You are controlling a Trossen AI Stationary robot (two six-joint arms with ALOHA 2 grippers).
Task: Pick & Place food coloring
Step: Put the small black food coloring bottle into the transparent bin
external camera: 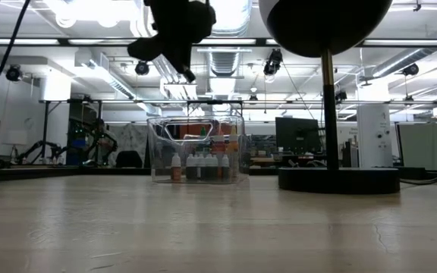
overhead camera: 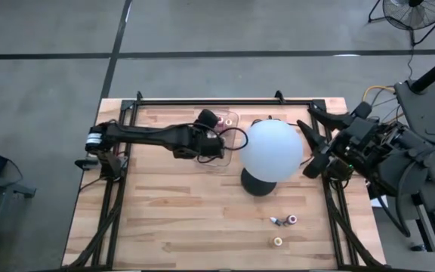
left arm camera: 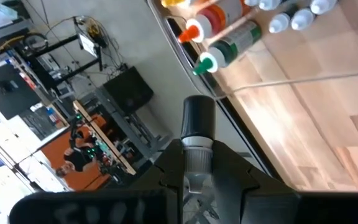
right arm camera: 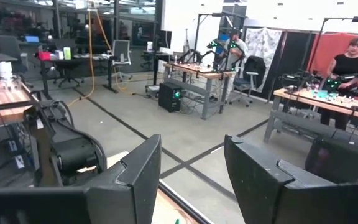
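L gripper [left arm camera: 194, 171] clamps a dark bottle [left arm camera: 197, 121] above the clear tray [external camera: 196, 152], prob. to drop it w/ the others; R gripper [right arm camera: 191, 171], fingers apart & empty, waits at the table edge.

Left pincer [left arm camera: 194, 171] clamped, arm stretched across the table; right pincer [right arm camera: 191, 180] parted, arm folded at the edge.

The tray [overhead camera: 221, 143] sat left of the globe [overhead camera: 272, 149]; three bottles [overhead camera: 284, 221] lay in front, on the surface [overhead camera: 180, 219].
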